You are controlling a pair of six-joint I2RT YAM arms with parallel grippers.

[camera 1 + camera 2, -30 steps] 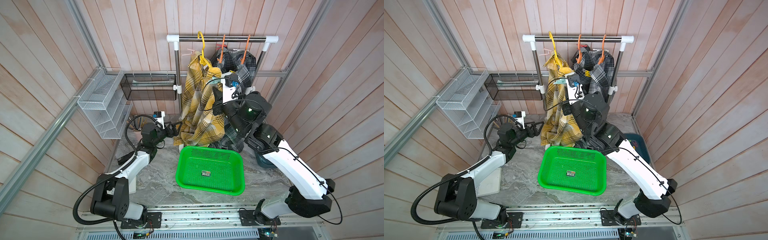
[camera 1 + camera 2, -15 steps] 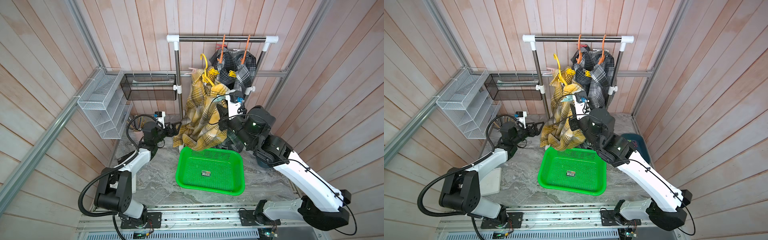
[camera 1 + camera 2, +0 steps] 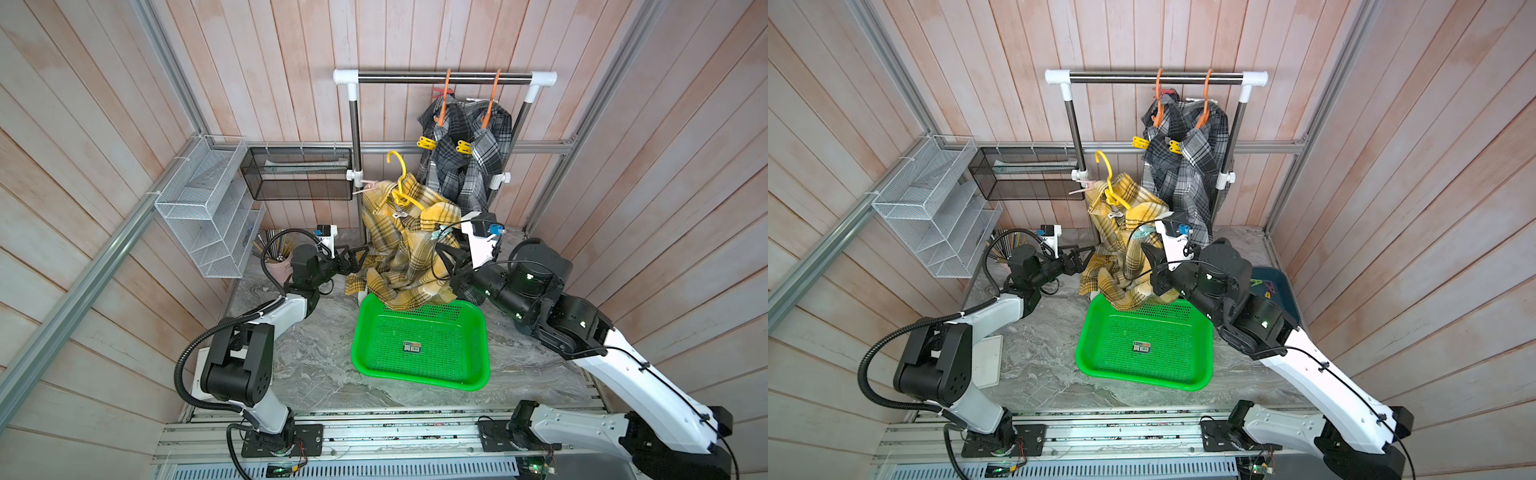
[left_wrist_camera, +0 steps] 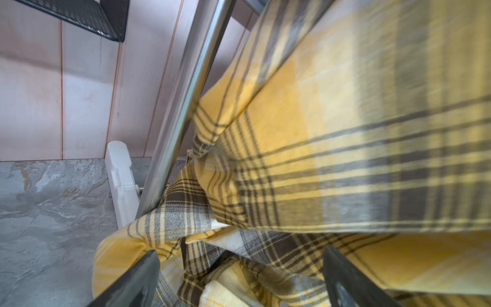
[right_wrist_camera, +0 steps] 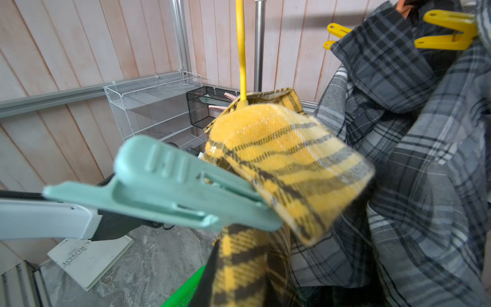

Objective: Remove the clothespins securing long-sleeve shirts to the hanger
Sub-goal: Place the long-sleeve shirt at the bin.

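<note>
Clothespins: right gripper (image 3: 441,241) pinched yellow shirt cloth beside one teal clothespin (image 5: 159,186), ridges clear only in wrist view; two yellow clothespins (image 3: 427,144) hung; left gripper (image 3: 358,259) gaped.

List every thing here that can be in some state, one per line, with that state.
yellow shirt, off the rail, sagging over the basket's rim.
yellow hanger, off the rail, inside that shirt's collar.
teal clothespin, clipped to the yellow shirt.
right gripper, shut on the yellow shirt's cloth.
left gripper, open, shirt cloth between its jaws.
grey shirts, hanging from the rail.
yellow clothespins, clipped on the grey shirts.
basket, no clothespins visible inside.
</note>
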